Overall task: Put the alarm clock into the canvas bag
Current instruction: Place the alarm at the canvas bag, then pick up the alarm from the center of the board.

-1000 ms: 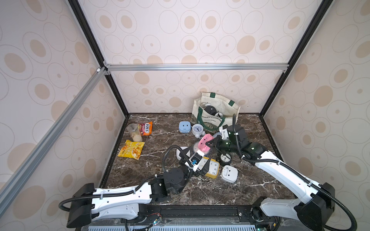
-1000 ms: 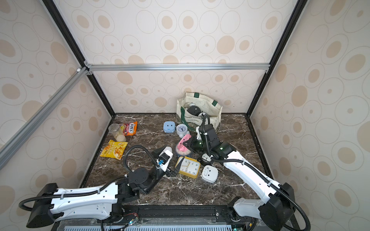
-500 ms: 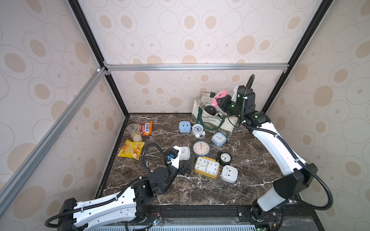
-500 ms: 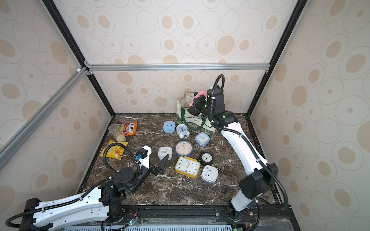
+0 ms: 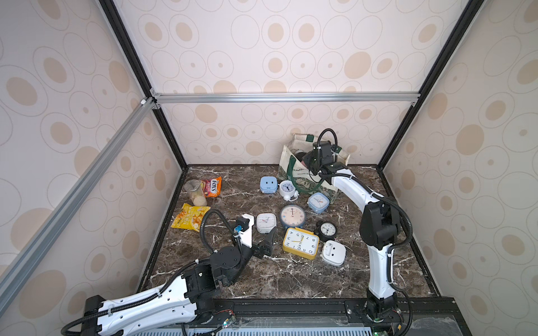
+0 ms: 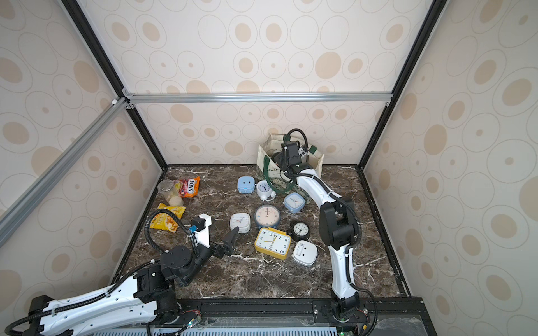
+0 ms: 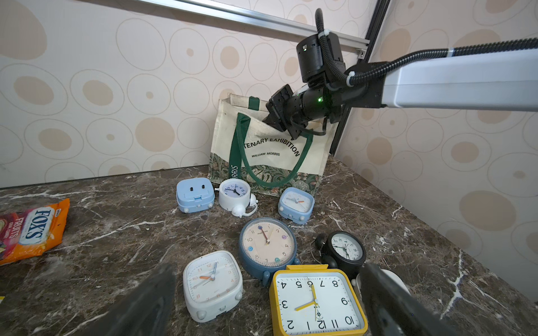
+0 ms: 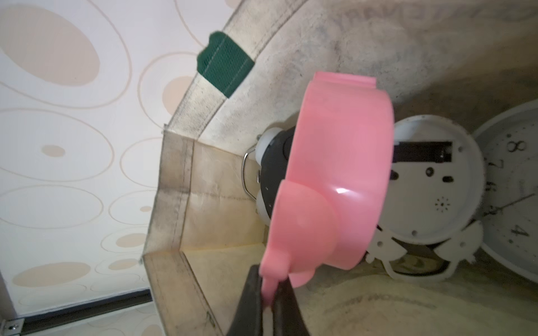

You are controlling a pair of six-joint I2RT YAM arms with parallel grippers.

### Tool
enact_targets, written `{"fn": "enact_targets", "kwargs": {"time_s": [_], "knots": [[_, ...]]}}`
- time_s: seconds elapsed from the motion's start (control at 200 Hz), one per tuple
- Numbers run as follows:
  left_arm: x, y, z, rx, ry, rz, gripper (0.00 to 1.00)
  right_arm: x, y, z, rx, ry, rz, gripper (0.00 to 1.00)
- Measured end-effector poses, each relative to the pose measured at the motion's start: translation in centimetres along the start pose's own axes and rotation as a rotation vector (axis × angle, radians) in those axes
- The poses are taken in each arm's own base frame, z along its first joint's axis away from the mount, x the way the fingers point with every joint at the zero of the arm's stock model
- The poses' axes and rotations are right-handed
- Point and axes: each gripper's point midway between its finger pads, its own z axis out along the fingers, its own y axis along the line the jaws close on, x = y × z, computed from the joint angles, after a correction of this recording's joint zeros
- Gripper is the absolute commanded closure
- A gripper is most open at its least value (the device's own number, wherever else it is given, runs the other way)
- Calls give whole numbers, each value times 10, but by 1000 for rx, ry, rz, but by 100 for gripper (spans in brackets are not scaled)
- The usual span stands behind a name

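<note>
Gripping the pink alarm clock [image 8: 337,174] with the right gripper [image 8: 269,293], clenched on the thin handle by the clock's bells. Dangling it in the mouth of the canvas bag [image 7: 270,151], over a white clock [image 8: 431,186] lying back-up inside the bag, with contact between the two impossible to tell. Hanging the left gripper [image 7: 267,270] wide open and empty, well apart from the bag, over the loose clocks on the table [image 7: 102,227] in front of the bag. Judging the pink clock as light, stiff, smooth plastic: likely slippery and prone to swinging on so small a pinch. Judging the flat faces of its body as a surer hold than the handle. Reckoning on a hard knock against the clocks inside the bag, so favouring lowering close before releasing.
</note>
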Motion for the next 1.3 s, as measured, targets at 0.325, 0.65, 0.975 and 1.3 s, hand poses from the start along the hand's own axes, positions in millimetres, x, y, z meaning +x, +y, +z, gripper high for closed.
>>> {"fn": "enact_targets", "kwargs": {"time_s": [0.325, 0.65, 0.975, 1.3], "knots": [[23, 3, 5, -27, 76, 15, 2, -30, 24, -7, -125, -37, -66, 31], [59, 25, 26, -118, 247, 2, 2, -8, 75, -105, -340, -13, -355, 15], [92, 46, 62, -157, 490, -57, 2, 41, 67, -210, -463, 66, -587, 6], [157, 43, 105, -178, 765, -138, 2, 101, -58, -237, -311, 246, -647, 1]]}}
